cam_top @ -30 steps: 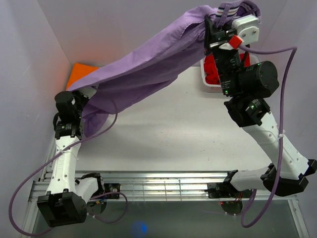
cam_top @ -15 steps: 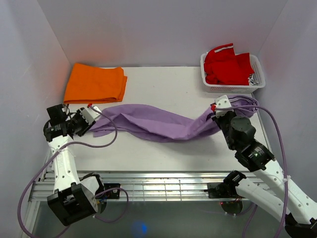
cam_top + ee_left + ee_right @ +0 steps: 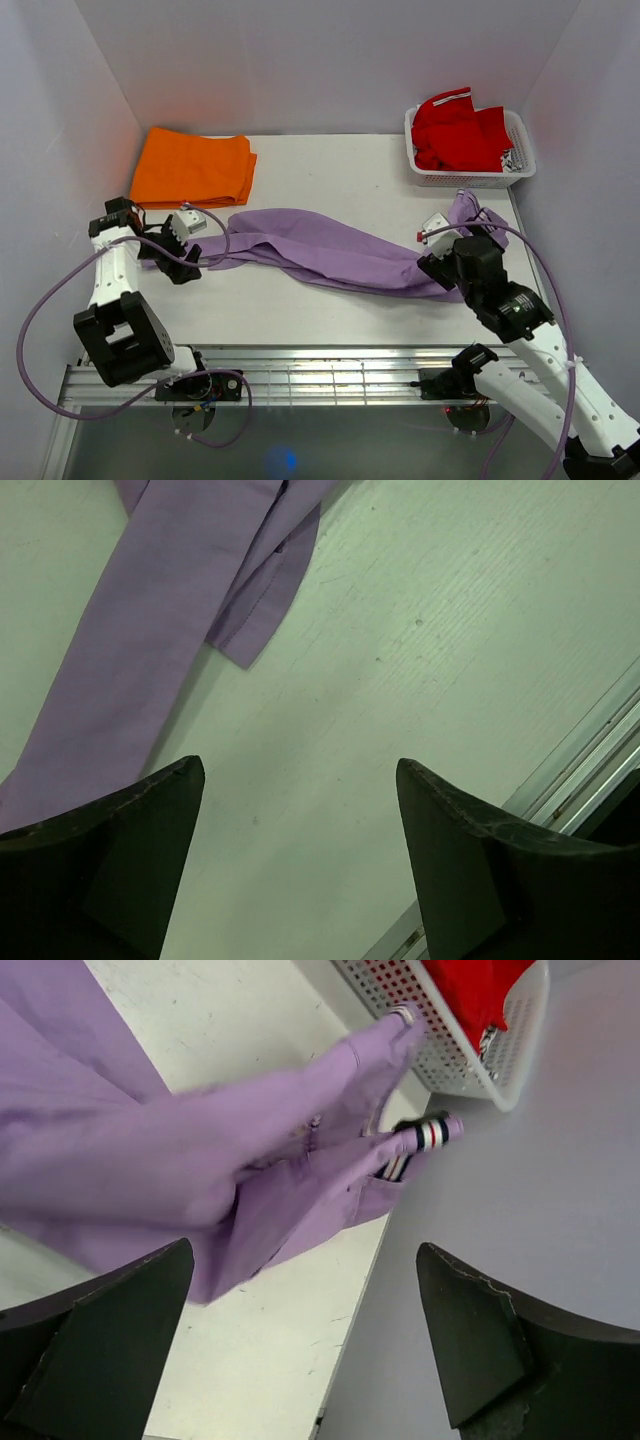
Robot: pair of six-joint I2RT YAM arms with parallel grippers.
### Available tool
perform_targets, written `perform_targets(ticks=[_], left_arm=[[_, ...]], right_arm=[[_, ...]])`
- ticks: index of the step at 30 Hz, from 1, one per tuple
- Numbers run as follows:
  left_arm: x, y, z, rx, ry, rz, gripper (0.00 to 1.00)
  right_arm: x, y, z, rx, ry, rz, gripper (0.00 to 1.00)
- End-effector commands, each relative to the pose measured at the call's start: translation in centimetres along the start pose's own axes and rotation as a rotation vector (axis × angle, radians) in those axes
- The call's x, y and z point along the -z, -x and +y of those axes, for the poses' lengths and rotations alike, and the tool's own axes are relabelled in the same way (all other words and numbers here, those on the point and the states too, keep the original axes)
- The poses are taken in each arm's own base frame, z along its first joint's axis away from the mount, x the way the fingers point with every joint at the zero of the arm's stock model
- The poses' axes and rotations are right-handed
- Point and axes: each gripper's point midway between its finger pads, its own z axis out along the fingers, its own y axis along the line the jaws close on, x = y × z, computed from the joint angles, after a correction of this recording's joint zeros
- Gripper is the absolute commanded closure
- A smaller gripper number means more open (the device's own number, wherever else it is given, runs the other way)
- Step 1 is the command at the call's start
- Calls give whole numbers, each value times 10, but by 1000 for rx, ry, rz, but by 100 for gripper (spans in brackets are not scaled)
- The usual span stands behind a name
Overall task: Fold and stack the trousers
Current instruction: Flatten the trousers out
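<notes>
Trousers: you see them lying unfolded on the table, stretched between your two grippers.
Left gripper: fingers apart, holding nothing; a leg hem lies just ahead.
Right gripper: fingers apart, holding nothing; the striped waistband lies just ahead.

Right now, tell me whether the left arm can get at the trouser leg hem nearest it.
Probably yes. The left gripper is open over bare table. The hem of the trousers lies flat just ahead of its fingers, with nothing between them.
</notes>
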Motion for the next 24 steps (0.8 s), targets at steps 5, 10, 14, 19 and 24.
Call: perform_targets(ticks=[5, 10, 14, 19, 24], left_arm=[[-19, -7, 42, -1, 26, 15, 8], [-43, -15, 75, 20, 37, 55, 8], [-57, -43, 84, 44, 28, 143, 11], [-72, -75, 86, 88, 54, 225, 18], [-70, -108, 88, 144, 108, 287, 48]], right_arm=[[38, 53, 0, 272, 222, -234, 3], [26, 56, 59, 388, 555, -234, 3], [-8, 62, 66, 490, 576, -205, 5], [-54, 60, 76, 538, 633, -128, 13], [-81, 78, 72, 568, 601, -182, 15]])
